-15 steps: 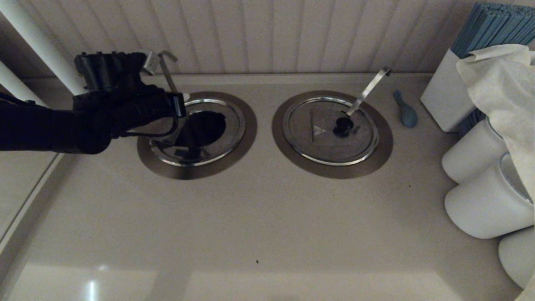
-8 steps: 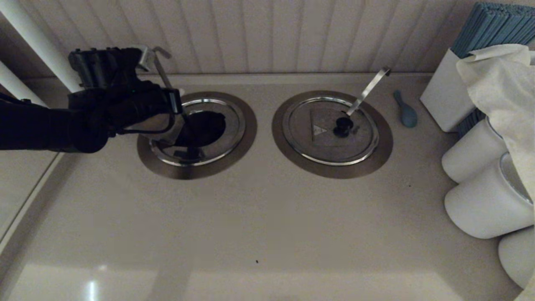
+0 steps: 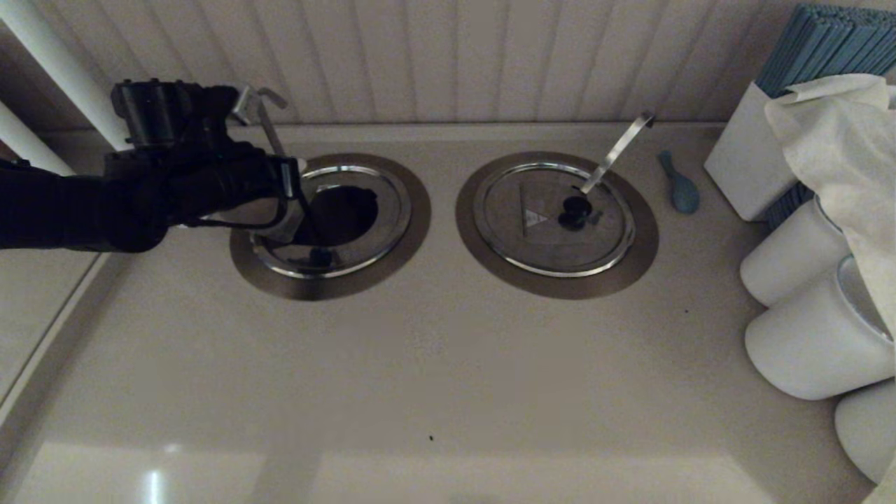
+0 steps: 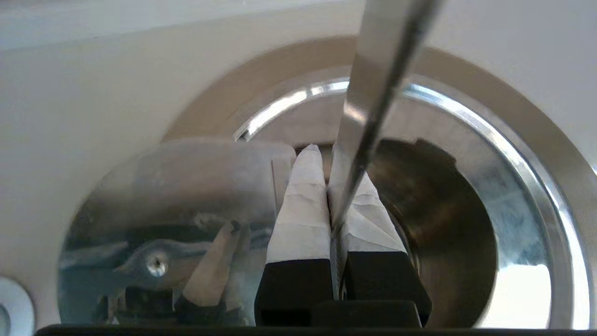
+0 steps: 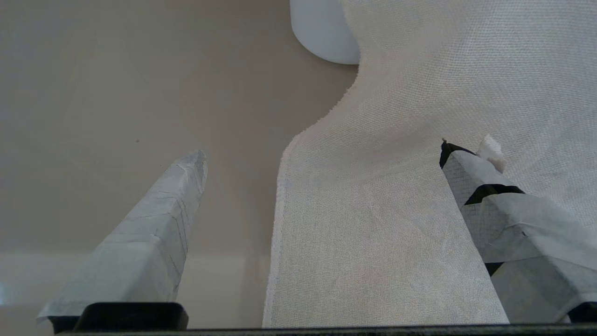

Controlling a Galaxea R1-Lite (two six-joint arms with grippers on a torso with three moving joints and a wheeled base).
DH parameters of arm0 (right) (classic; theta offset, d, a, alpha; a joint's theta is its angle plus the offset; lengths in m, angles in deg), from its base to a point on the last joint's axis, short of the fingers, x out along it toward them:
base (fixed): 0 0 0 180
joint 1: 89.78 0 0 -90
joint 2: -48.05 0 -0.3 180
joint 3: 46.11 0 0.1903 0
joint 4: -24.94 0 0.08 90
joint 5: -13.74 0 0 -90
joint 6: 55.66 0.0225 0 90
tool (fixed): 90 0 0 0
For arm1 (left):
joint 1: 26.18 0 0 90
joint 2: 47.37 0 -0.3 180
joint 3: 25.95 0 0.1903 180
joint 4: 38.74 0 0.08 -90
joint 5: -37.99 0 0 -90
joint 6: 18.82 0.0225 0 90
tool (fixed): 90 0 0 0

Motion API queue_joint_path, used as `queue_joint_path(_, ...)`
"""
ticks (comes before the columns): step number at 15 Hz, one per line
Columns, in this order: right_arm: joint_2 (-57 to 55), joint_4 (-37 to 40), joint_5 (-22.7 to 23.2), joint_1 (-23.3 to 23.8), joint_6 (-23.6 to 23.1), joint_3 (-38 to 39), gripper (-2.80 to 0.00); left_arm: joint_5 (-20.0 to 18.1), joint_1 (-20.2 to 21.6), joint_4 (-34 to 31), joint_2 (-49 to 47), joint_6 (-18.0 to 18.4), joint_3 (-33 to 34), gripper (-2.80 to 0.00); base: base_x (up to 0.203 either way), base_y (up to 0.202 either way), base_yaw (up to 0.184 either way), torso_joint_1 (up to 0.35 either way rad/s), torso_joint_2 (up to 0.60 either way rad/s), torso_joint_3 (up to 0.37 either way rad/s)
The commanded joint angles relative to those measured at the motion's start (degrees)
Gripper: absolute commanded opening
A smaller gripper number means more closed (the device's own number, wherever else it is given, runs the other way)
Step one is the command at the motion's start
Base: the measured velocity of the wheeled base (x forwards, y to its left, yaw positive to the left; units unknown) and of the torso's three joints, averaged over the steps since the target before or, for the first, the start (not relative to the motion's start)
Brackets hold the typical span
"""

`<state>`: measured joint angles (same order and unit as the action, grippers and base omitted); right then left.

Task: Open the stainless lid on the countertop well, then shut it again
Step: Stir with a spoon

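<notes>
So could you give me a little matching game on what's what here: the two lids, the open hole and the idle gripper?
Things:
1. the stainless lid
2. the countertop well
3. the twin lid
4. the right gripper

States:
A. lying flat, covering its well
B. open, above a white cloth
C. lifted and tilted, held by the left gripper
D. uncovered, dark inside

Pairs: 1-C, 2-D, 3-A, 4-B
</notes>
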<state>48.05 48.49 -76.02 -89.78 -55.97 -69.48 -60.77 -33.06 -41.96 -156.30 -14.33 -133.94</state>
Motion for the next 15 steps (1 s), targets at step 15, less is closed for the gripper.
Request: queue_joint_path(15, -0.08, -0.01, 0.02, 0.0, -0.05, 0.0, 0.0, 9.37, -8.18, 2.74, -6.77, -10.28, -6.22, -2.8, 0.0, 0.0, 0.0, 0.0, 0.0, 0.0)
